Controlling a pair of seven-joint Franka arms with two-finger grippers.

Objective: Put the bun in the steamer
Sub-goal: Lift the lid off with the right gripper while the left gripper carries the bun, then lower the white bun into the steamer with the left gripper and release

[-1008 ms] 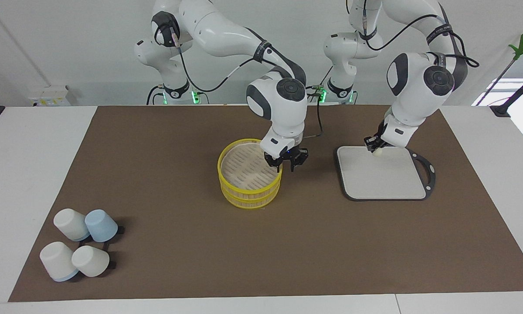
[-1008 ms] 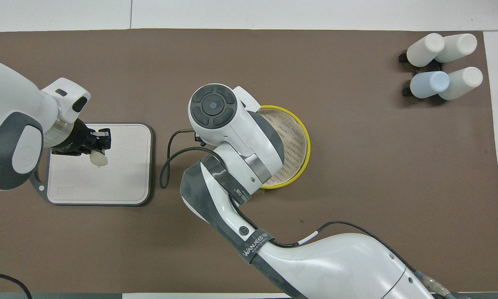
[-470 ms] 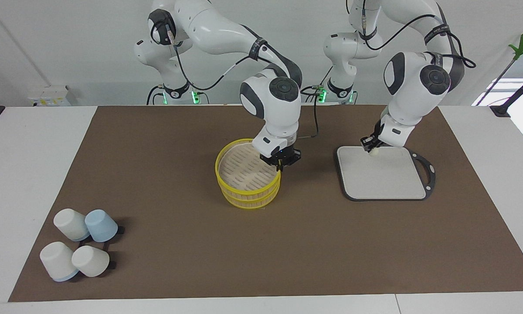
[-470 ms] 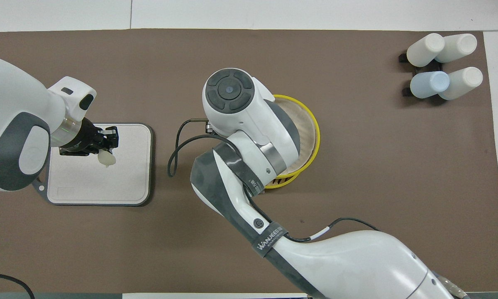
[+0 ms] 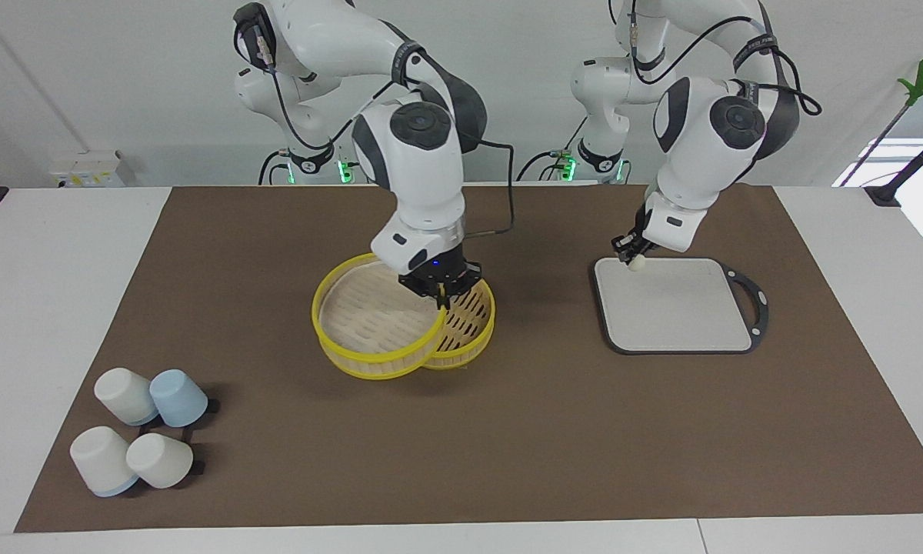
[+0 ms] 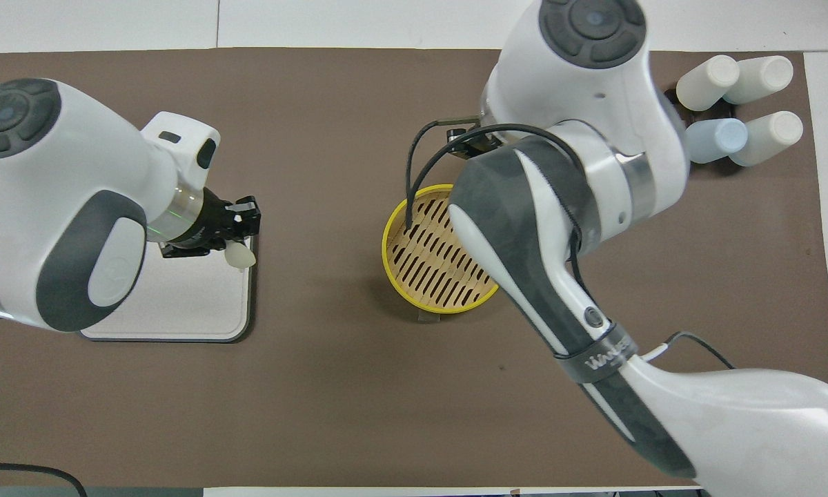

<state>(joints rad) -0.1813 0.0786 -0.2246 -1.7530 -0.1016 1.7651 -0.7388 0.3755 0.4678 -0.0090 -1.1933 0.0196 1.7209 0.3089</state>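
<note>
In the overhead view the steamer's upper tier [image 5: 373, 331] and most of the right gripper [image 5: 440, 291] are hidden under the right arm; only the lower tier [image 6: 436, 259] is seen. The upper tier's rim is clamped by the right gripper and held raised, tilted, offset toward the cups [image 5: 140, 438]. The bun [image 5: 637, 264] is pinched by the left gripper [image 5: 628, 252] over the grey board [image 5: 677, 308], at its corner toward the steamer. Bare mat [image 5: 546, 431] is seen between steamer and board.
</note>
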